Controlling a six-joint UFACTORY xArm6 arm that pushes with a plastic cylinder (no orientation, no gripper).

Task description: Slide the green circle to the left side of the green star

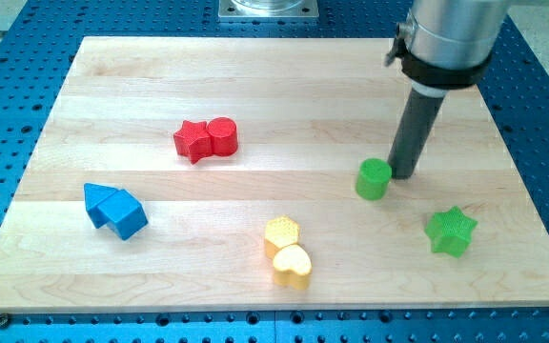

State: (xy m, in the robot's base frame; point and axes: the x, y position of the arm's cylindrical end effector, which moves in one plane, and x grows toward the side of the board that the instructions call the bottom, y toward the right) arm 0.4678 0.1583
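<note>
Green circle [373, 178] standing right of centre in the frame, on the wooden board [141, 86]. Short upright cylinder with a flat round top, so no real heading and no long axis across the board (only the vertical one). Plain bright green, matte, lit face on top and a darker side wall.

Just to its right, and touching or very nearly so, my tip [405, 176]: lower end of a straight dark rod dropping almost vertically from a wide silver collar at the upper right of the frame. No jaws on this rod, nothing clenched or released, only a blunt end down at board level beside the block.

Lower right of the circle, well apart from it, green star [450, 231], same green, points splayed, near the board's right edge.

Bottom centre: yellow hexagon [281, 232] touching yellow heart [293, 266] below it. Upper left of centre: red star [193, 141] pressed against red cylinder [223, 135]. Far left: two blue blocks [114, 210] huddled together, wedge-like, exact shapes hard to tell. Blue perforated table [8, 124] around the board.
</note>
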